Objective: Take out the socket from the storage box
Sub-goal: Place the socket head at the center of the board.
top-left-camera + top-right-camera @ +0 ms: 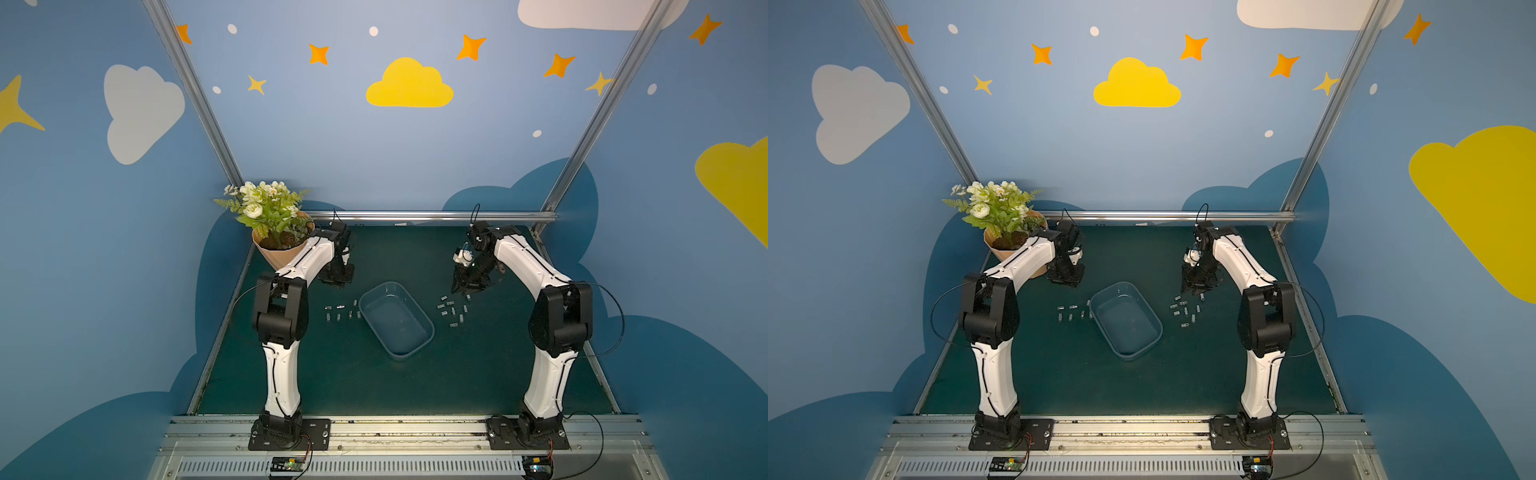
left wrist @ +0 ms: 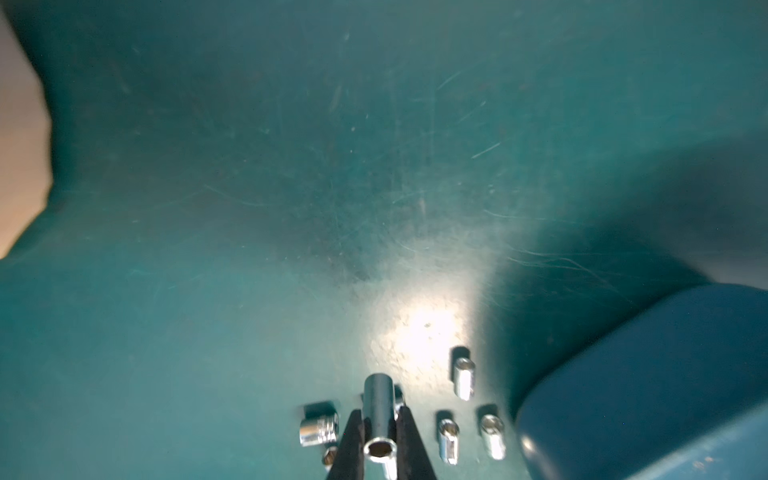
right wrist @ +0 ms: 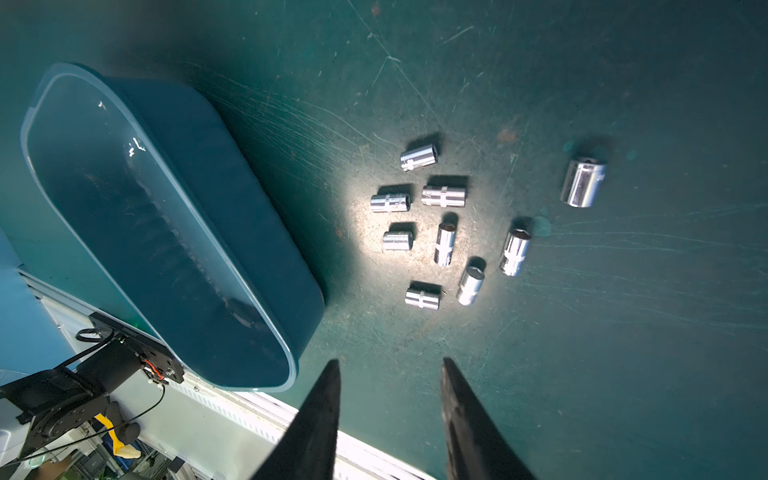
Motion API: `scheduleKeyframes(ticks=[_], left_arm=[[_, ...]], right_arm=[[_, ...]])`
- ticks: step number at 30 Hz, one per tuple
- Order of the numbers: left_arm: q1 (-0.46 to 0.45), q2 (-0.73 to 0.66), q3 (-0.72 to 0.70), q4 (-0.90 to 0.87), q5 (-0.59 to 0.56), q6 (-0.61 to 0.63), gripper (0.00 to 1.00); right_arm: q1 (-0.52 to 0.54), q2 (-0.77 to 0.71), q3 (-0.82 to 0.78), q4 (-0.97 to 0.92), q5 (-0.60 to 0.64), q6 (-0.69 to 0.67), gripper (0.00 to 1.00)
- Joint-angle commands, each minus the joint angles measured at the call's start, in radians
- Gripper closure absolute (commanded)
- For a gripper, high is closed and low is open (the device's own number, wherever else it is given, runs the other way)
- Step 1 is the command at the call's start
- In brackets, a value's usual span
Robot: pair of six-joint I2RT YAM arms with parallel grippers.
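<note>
Socket [image 2: 378,399] being pinched between fingers [image 2: 353,440] of left gripper [image 2: 379,415], lower centre of left wrist frame, above mat [image 2: 291,208], among loose sockets [image 2: 463,378]. Box [image 1: 405,355] at frame centre in both top views; nothing being seen inside. Right gripper [image 3: 390,360] being held part open, empty, over own pile [image 3: 444,243]. Step judged: set-down of removed socket. Next move: lowering into free gap, fingers being opened gently, neighbours left undisturbed.
</note>
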Motion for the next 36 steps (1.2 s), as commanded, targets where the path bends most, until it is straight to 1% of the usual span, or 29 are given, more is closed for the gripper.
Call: scheduleKeyframes(ticks=[1,6,9,13,15,20,23,28,31,34,36], left_arm=[[-0.002,0.038,0.018,0.004,0.047,0.017,0.87],[0.0,0.093,0.053,-0.021,0.058,0.037,0.86],[0.003,0.092,0.039,-0.007,0.051,0.037,0.87],[0.011,0.091,0.027,0.011,0.068,0.03,0.84],[0.011,0.092,0.028,0.012,0.075,0.033,0.8],[0.013,0.087,0.032,0.018,0.077,0.035,0.66],[0.014,0.075,0.035,0.021,0.077,0.03,0.6],[0.018,-0.001,0.026,0.062,0.086,-0.001,0.58],[0.02,-0.066,-0.022,0.129,0.074,-0.023,0.58],[0.021,-0.148,-0.106,0.231,0.048,-0.027,0.58],[0.021,-0.23,-0.19,0.32,0.02,-0.033,0.57]], right_arm=[[-0.001,-0.032,-0.015,-0.014,0.007,0.003,0.6],[-0.002,-0.035,-0.03,-0.007,0.006,0.005,0.6],[-0.002,-0.036,-0.036,-0.006,0.011,0.004,0.6],[-0.002,-0.041,-0.054,0.001,0.011,0.004,0.6],[-0.002,-0.048,-0.065,0.005,0.011,0.004,0.6],[-0.003,-0.054,-0.073,0.008,0.014,0.005,0.6],[-0.003,-0.059,-0.071,0.008,0.021,0.005,0.6],[-0.008,-0.069,-0.06,0.013,0.045,0.003,0.6],[-0.017,-0.077,-0.049,0.032,0.058,0.003,0.6],[-0.027,-0.084,-0.036,0.061,0.074,-0.009,0.6],[-0.035,-0.1,-0.06,0.113,0.098,-0.019,0.6]])
